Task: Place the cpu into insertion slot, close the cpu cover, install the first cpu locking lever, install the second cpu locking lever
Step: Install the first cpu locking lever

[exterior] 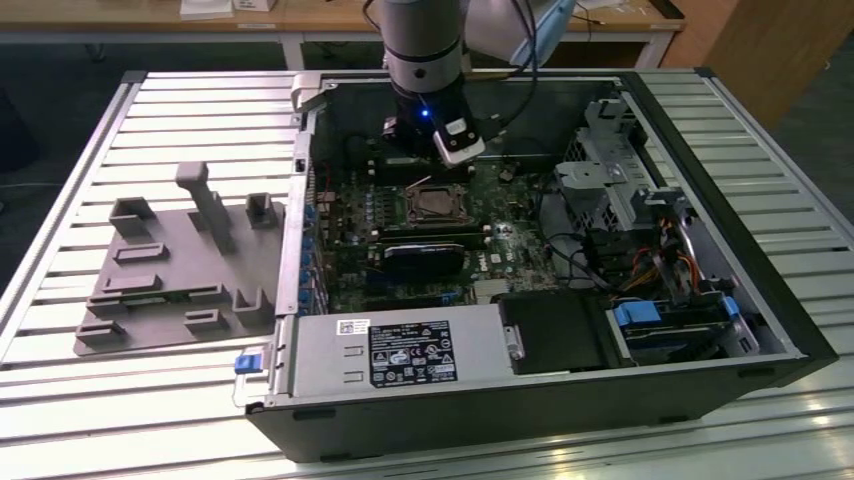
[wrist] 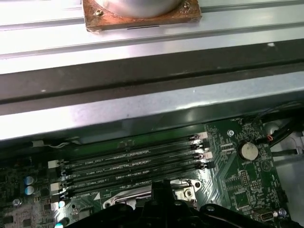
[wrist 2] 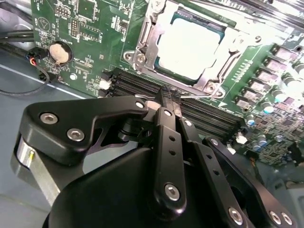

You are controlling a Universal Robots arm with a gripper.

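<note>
The small flat square cpu (wrist 2: 190,45) with a pale silver-grey metal top is seen seated in the insertion slot (exterior: 410,205), a square socket with a thin silver rim on the green circuit board (wrist 2: 90,19). The cpu cover (wrist 2: 145,38), a thin silver metal frame plate, lies flat around the chip, whose top shows through the cut-out. The black gripper (wrist 2: 168,97) is held with its two fingers pressed together and nothing between them; its tip is placed just beside the socket's edge, above the long black memory slots (wrist: 133,161). In the exterior view the open black computer case (exterior: 747,330) is laid on a slatted metal table (exterior: 134,400).
</note>
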